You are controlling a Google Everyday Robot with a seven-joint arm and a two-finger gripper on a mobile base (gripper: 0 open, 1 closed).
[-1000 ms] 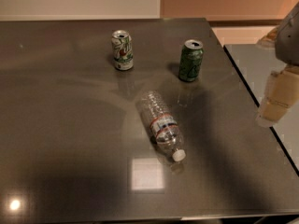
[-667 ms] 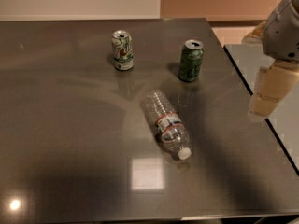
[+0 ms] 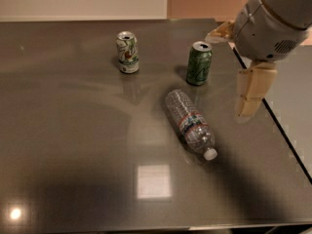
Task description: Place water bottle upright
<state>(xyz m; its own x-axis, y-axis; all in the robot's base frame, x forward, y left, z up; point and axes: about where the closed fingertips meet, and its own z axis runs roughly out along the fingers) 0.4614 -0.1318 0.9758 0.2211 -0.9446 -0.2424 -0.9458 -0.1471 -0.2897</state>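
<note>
- The water bottle (image 3: 190,123) lies on its side on the counter (image 3: 73,130), white cap pointing near-right.
- I see the green soda can (image 3: 199,63) upright just behind it, and the white soda can (image 3: 127,52) farther left.
- My gripper (image 3: 251,94) hangs right of the bottle, not touching it (open or closed, I cannot tell).

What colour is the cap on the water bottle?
White cap, camera view; the gripper hangs right of the water bottle.
</note>
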